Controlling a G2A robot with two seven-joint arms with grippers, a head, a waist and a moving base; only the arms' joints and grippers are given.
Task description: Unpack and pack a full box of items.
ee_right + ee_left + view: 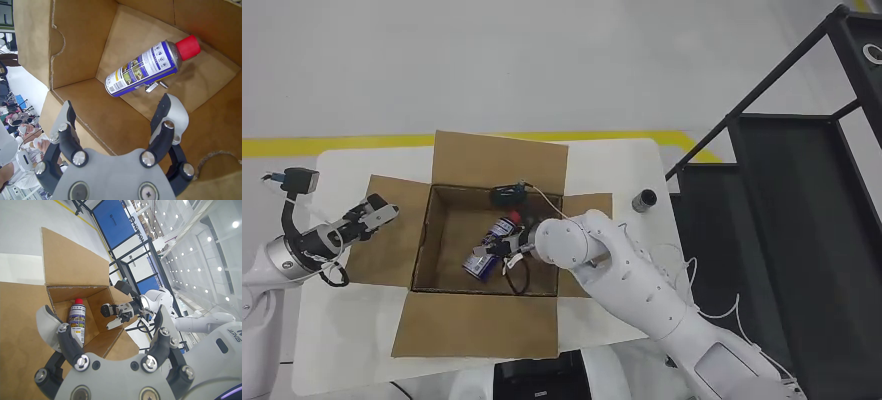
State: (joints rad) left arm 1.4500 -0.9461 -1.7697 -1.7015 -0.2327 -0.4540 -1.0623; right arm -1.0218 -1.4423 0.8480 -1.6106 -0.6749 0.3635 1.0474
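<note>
My right tool (117, 102) hangs inside the open cardboard box (500, 158) with its fingers spread wide and gripping nothing. It is just beside a blue spray can (143, 66) with a red cap, which lies on its side on the box floor with a small metal piece (156, 86) against it. My left tool (102, 313) is likewise spread and holds nothing, over the box's left flap, and on the white surface (622, 165) to the box's right, apart from it, stands a small dark cylinder (644, 201).
</note>
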